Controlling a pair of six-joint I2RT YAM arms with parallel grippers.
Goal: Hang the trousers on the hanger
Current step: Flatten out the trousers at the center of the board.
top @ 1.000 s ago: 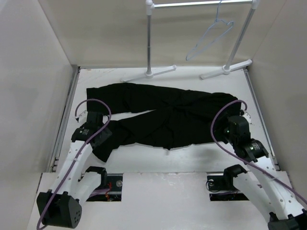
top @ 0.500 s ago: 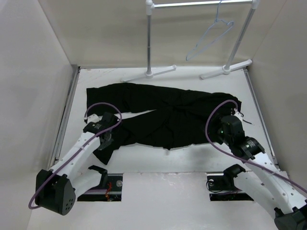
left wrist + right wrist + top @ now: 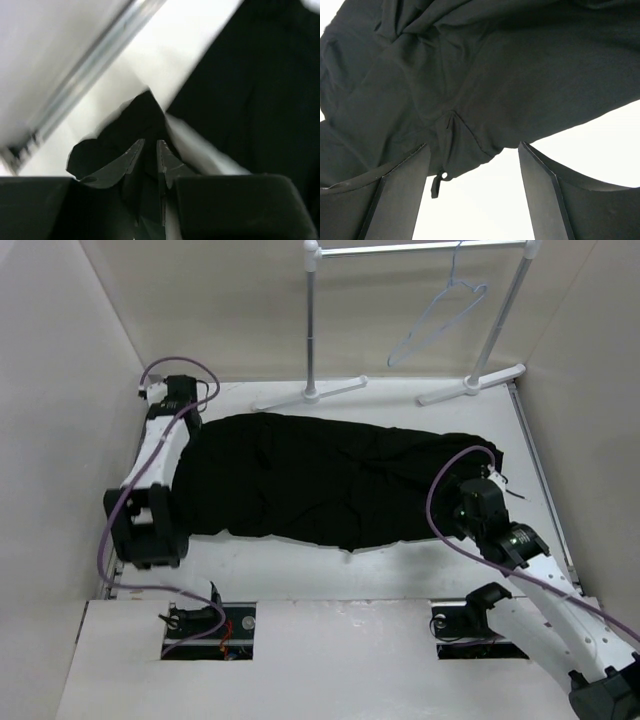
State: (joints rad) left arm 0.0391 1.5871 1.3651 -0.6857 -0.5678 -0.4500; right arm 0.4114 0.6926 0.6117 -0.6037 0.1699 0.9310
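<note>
The black trousers (image 3: 310, 480) lie across the table as one wide dark band, legs to the left and waist to the right. My left gripper (image 3: 183, 425) is at their far left end. In the left wrist view its fingers (image 3: 149, 144) are shut on a fold of the trousers (image 3: 260, 75). My right gripper (image 3: 458, 512) is open over the waist end. In the right wrist view (image 3: 472, 147) the trousers' edge (image 3: 470, 75) lies between the fingers with nothing gripped. The pale wire hanger (image 3: 440, 320) hangs tilted from the rack's bar at the back right.
The white tubular rack (image 3: 312, 330) stands at the back, its feet (image 3: 470, 385) resting on the table. Walls close in the left, right and back. A small cord loop (image 3: 437, 182) hangs from the trousers' near edge.
My left arm swung from the near left to the far left, carrying the near trouser leg up beside the far one. The right gripper has barely moved.
</note>
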